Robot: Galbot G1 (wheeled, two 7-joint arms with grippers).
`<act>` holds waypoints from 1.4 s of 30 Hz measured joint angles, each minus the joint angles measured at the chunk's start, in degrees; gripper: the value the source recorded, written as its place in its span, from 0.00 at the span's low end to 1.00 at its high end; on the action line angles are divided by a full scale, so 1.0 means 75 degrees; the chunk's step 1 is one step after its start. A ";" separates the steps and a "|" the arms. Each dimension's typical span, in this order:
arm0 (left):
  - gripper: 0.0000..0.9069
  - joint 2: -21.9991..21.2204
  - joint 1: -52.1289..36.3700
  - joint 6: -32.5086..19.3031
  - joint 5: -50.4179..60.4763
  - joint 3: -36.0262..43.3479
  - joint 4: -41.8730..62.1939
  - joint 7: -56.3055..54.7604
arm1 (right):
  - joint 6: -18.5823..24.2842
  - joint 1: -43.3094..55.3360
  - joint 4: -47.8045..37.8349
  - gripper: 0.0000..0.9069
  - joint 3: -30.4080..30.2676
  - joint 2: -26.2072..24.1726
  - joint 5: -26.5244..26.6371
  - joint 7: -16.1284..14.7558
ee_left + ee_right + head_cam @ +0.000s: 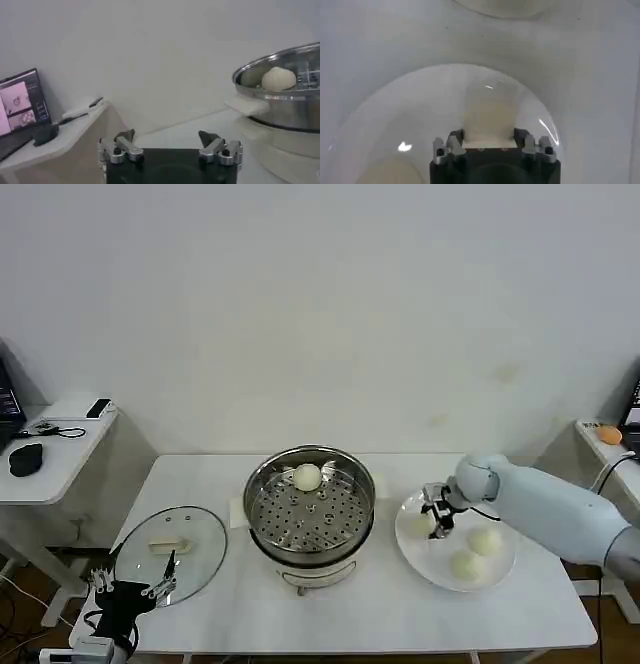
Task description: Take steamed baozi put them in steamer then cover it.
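The steamer [310, 514] stands mid-table with one baozi [307, 477] on its perforated tray; the left wrist view shows the steamer [285, 105] and that baozi [279, 79] too. To its right is a white plate [500, 569] holding three baozi. My right gripper [437, 519] is down on the plate's near-steamer side, shut on one baozi [489, 115] that fills the gap between its fingers [522, 136]. Two more baozi [485, 541] lie beside it. The cover [170, 554] lies flat on the table at the left. My left gripper [125, 589] waits open by the cover's front edge.
A small side table [50, 444] with a mouse and cables stands at the far left, and a lit monitor [20, 102] sits behind it. An orange object [609, 434] rests on a shelf at the far right. The table's front edge runs just behind my left gripper.
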 measured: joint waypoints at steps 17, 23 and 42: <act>1.00 0.0022 -0.0203 0.0010 0.0003 0.0148 -0.0010 0.0010 | -0.0367 0.2117 0.1033 0.72 -0.0935 -0.0297 0.1104 0.0025; 1.00 -0.0005 -0.0290 0.0038 0.0067 0.0243 -0.0042 0.0023 | -0.0640 0.2914 0.1389 0.73 -0.1371 0.0091 0.1832 0.0178; 1.00 0.0045 -0.0437 0.0032 0.0011 0.0077 -0.0058 0.0027 | -0.2297 0.3774 0.1437 0.72 -0.2008 0.2490 0.4354 0.1127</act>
